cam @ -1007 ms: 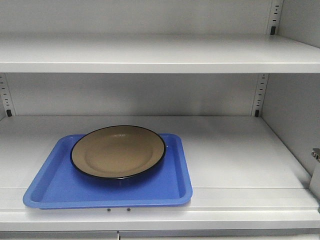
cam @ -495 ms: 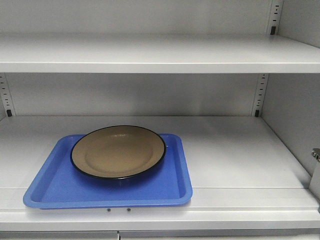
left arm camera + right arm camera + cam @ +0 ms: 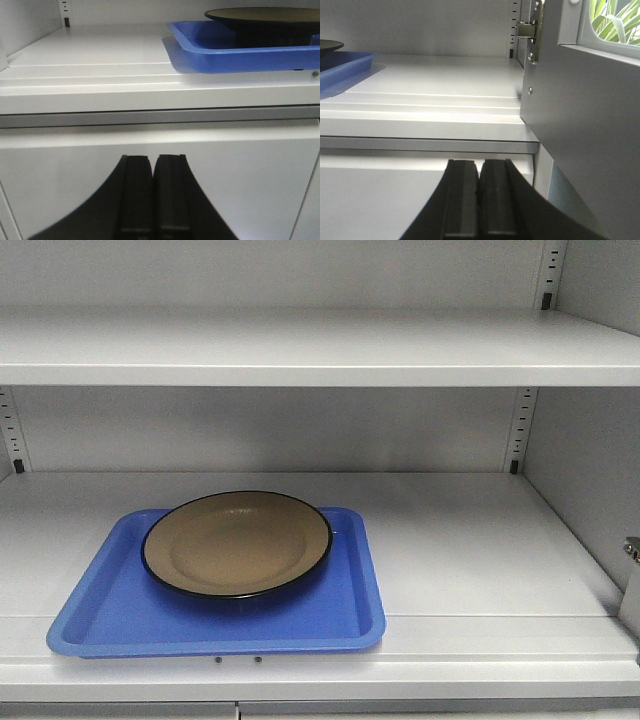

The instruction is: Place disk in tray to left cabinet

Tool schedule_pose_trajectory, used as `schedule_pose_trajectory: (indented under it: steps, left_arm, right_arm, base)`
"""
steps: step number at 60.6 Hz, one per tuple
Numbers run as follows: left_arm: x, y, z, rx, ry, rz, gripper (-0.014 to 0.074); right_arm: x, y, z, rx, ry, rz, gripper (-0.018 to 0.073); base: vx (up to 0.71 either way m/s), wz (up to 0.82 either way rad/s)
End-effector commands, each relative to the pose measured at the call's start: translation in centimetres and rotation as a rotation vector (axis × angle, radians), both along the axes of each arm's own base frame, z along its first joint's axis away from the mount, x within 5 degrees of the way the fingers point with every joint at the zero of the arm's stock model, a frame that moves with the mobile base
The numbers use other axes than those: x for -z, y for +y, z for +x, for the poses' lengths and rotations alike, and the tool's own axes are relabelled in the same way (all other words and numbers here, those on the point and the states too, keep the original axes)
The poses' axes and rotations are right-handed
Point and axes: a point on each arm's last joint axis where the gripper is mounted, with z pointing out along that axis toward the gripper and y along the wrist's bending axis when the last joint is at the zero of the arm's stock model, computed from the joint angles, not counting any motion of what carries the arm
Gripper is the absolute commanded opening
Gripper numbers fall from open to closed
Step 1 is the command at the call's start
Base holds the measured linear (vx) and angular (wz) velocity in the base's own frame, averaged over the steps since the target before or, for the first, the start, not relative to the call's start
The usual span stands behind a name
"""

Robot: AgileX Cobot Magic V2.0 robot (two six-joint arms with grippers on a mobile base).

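Note:
The tan disk point(image 3: 237, 543) with a thin black rim lies in the blue tray point(image 3: 120, 615), which rests on the lower shelf point(image 3: 480, 540) of the white cabinet, at the front left. In the left wrist view the tray point(image 3: 220, 52) and disk point(image 3: 265, 15) show at the upper right. My left gripper point(image 3: 152, 160) is shut and empty, below the shelf's front edge, in front of a white panel. My right gripper point(image 3: 479, 164) is shut and empty, also below the shelf edge; the tray's corner point(image 3: 345, 65) shows at far left.
An upper shelf point(image 3: 320, 345) runs above the tray. Slotted upright rails point(image 3: 520, 430) stand at the back. The cabinet's open door point(image 3: 590, 115) with its hinge point(image 3: 527, 30) stands close on the right of my right gripper.

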Motion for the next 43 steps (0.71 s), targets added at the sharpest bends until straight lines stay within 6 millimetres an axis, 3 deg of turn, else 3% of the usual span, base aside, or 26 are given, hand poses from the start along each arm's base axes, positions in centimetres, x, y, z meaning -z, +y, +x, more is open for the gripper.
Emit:
schedule_pose_trajectory:
  steps: [1, 43]
  left_arm:
    - [-0.11, 0.06, 0.08, -0.008, -0.065, -0.013, -0.0006]
    - [-0.11, 0.06, 0.08, -0.008, -0.065, -0.013, -0.0006]
  right_arm:
    - [-0.02, -0.01, -0.02, 0.004, -0.063, -0.005, -0.0006]
    - [-0.02, -0.01, -0.02, 0.004, -0.063, -0.005, -0.0006]
  base:
    - [0.00, 0.00]
    - [0.00, 0.00]
